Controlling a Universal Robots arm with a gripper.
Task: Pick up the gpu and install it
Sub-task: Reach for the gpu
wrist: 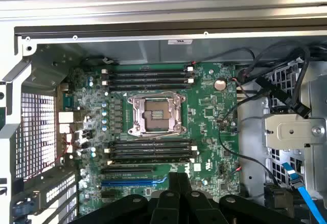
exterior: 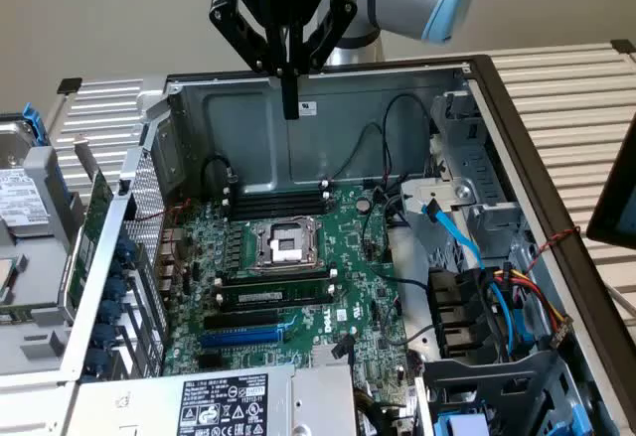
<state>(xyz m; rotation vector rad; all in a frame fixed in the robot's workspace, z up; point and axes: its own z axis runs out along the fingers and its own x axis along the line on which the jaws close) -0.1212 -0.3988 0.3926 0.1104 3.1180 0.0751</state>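
Note:
My gripper (exterior: 289, 106) hangs above the rear of the open computer case (exterior: 328, 73), fingers shut together and pointing down with nothing between them. In the wrist view the gripper (wrist: 179, 177) looks down on the green motherboard (wrist: 209, 106), its tips over the lower slot area. A green card (exterior: 94, 222) stands on edge outside the case wall at the exterior view's left; it appears to be the gpu, though its fan side is hidden. It lies well away from the gripper. A blue expansion slot (exterior: 243, 337) (wrist: 134, 181) sits bare on the motherboard.
The CPU socket (exterior: 283, 245) sits mid-board, with a RAM stick in front of it. A power supply (exterior: 229, 401) fills the near corner. Cables and drive bays (exterior: 477, 287) crowd the exterior view's right. A hard drive (exterior: 22, 203) lies outside at the left.

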